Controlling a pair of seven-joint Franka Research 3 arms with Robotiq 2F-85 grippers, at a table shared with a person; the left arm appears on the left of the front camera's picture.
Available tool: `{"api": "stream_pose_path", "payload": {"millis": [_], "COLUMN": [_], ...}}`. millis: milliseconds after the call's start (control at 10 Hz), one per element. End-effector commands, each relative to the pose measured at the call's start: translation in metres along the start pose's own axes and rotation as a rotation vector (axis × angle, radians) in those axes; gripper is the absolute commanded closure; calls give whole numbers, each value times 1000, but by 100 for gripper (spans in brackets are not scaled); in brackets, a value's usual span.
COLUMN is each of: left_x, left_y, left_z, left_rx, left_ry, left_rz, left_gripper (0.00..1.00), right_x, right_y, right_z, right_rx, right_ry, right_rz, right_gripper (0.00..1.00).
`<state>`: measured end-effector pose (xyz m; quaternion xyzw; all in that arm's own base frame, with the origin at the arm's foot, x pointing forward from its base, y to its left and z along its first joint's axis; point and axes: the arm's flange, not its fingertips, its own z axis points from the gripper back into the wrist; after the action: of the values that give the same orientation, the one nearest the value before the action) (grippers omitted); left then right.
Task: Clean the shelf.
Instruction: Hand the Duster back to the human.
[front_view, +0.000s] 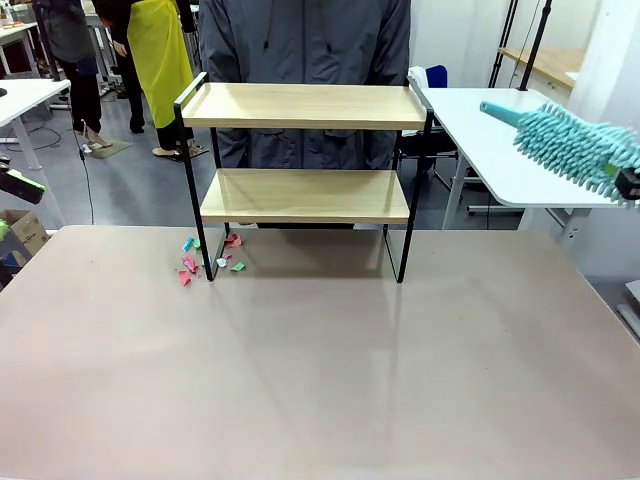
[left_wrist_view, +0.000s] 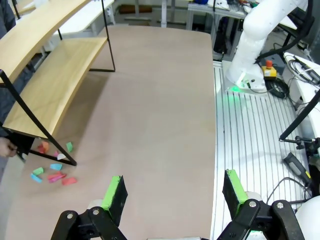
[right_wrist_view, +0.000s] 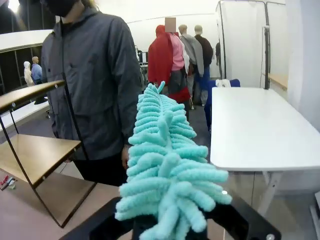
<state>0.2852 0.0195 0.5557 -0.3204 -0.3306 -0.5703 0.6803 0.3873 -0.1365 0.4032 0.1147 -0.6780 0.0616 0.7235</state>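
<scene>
The shelf (front_view: 305, 195) stands at the table's far middle, with two bare wooden boards in a thin black frame. It also shows at the upper left of the left wrist view (left_wrist_view: 55, 80) and at the left of the right wrist view (right_wrist_view: 35, 155). Small coloured paper scraps (front_view: 205, 258) lie on the table by its left foot (left_wrist_view: 52, 172). At the right edge, off to the shelf's right, my right gripper (front_view: 628, 183) is shut on a teal fluffy duster (front_view: 570, 140), which rises between its jaws (right_wrist_view: 165, 165). My left gripper (left_wrist_view: 174, 192) hangs open and empty above the table's left side.
A person in a grey jacket (front_view: 305, 45) stands right behind the shelf (right_wrist_view: 95, 90). A white side table (front_view: 500, 140) stands at the far right. The brown table (front_view: 320, 370) is bare in front of the shelf. My right arm's base (left_wrist_view: 255, 40) stands beyond the table edge.
</scene>
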Motion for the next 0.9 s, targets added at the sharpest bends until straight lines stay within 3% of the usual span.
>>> {"api": "stream_pose_path", "payload": {"millis": [0,100,800], "left_x": [1,1,1], "left_y": [1,1,1], "left_z": [0,0,0], "left_rx": [-4,-4,-4], "left_ry": [-27,-27,-27], "left_rz": [-20,-20,-20], "left_gripper": [0,0,0], "right_x": [-12,0,0], "right_y": [11,0,0], "right_z": [2,0,0], "right_rx": [-37,0,0], "right_ry": [-68,0,0], "right_rz": [53,0,0], "right_gripper": [84,84,84]}}
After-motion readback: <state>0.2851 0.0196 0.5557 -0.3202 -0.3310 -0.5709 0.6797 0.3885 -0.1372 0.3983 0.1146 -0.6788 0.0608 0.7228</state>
